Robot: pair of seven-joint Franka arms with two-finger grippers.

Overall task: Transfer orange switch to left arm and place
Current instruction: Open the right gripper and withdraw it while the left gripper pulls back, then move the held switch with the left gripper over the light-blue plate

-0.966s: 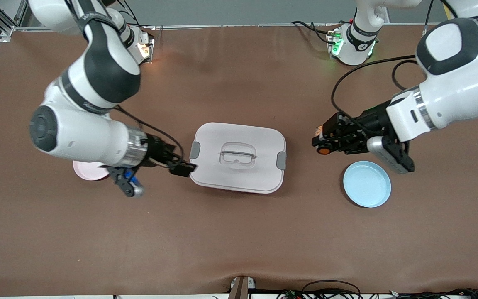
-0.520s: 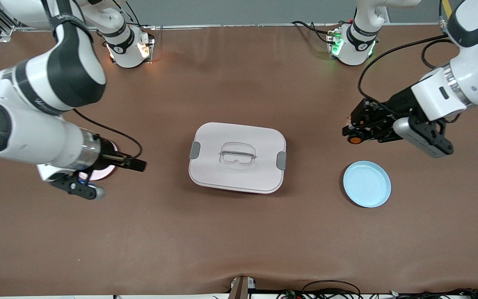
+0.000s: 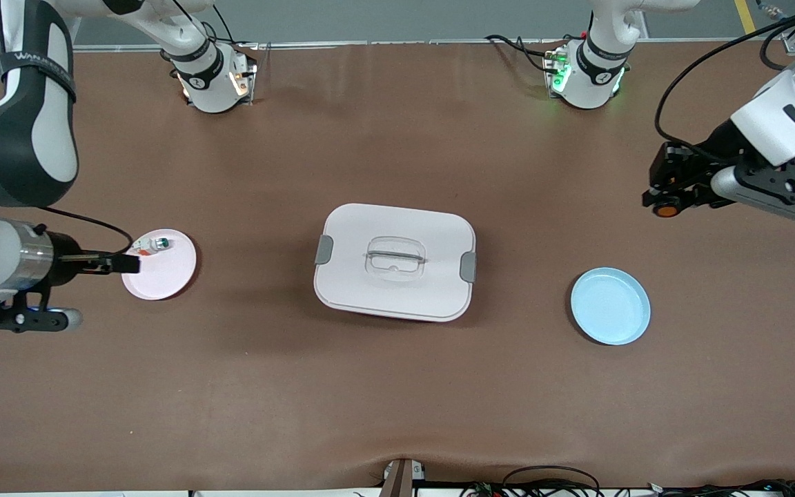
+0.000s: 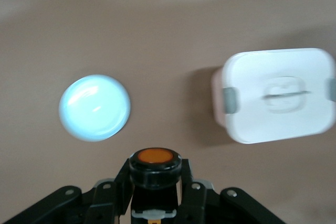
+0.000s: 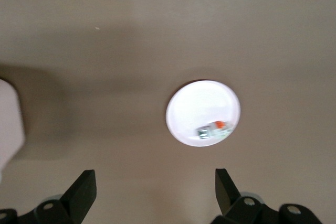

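The orange switch [image 3: 665, 209] is black with a round orange face. My left gripper [image 3: 660, 199] is shut on it and holds it in the air over bare table at the left arm's end, well away from the box [image 3: 395, 262]. In the left wrist view the switch [image 4: 155, 157] sits between the fingers of that gripper [image 4: 155, 177], and the box [image 4: 278, 95] lies farther off. My right gripper [image 3: 125, 263] is open and empty over the edge of the pink plate [image 3: 166, 276] at the right arm's end. In the right wrist view this gripper [image 5: 152, 187] has its fingers wide apart.
A small white-and-green part [image 3: 156, 244] lies on the pink plate, which also shows in the right wrist view [image 5: 202, 106]. A blue plate [image 3: 610, 306] lies between the box and the left arm's end, nearer the front camera than the left gripper. Brown table all around.
Both grippers have drawn away from the box toward their own ends of the table. The left one carries the switch with it. The right one has uncovered the pink plate.
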